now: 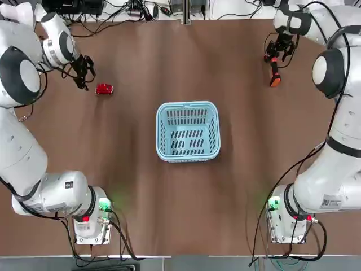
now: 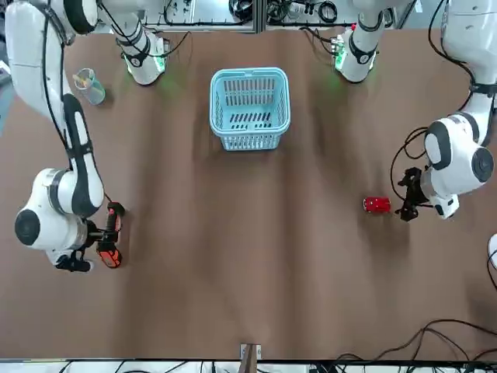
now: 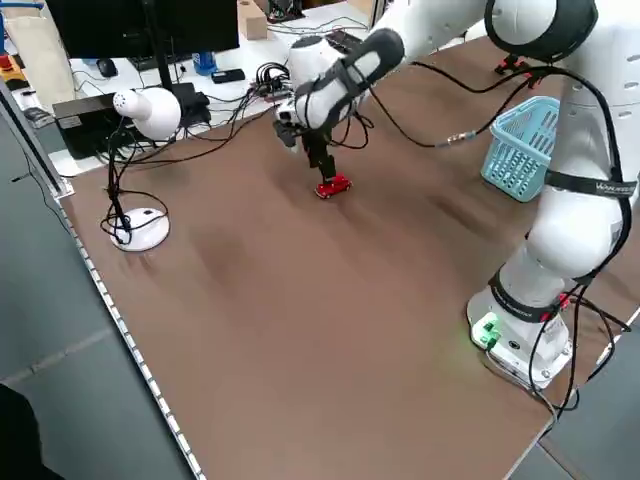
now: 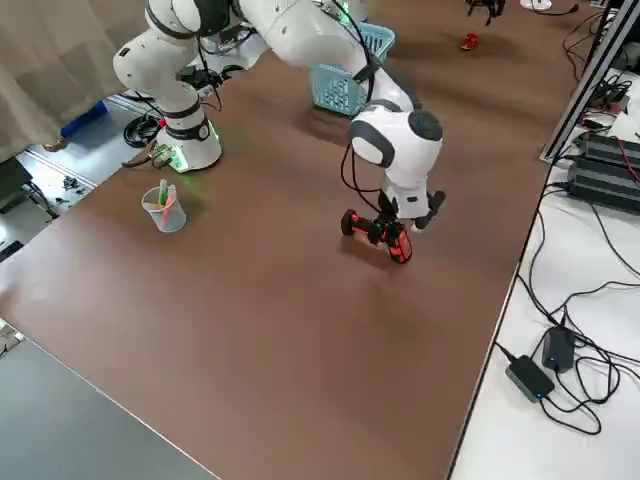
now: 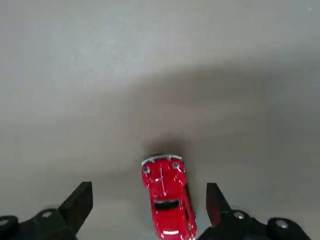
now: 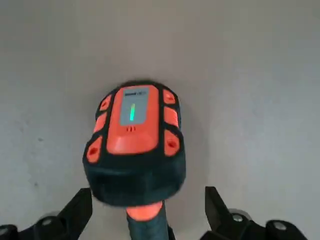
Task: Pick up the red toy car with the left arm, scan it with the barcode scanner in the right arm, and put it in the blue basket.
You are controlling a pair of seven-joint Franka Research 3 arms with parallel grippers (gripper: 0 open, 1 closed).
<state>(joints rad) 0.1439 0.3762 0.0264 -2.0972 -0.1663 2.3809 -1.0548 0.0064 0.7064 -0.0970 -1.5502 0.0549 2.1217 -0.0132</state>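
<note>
Two arms, both w/ glossy white shells & dark grey round joint caps. Left arm [image 1: 22, 152] and right arm [image 1: 338, 164] each sit on a white base w/ a green light and a small red part. Black cables run along the links and off the bases. Right arm carries a small label w/ a code. Grippers black, angular fingertips [image 5: 80, 200].
</note>
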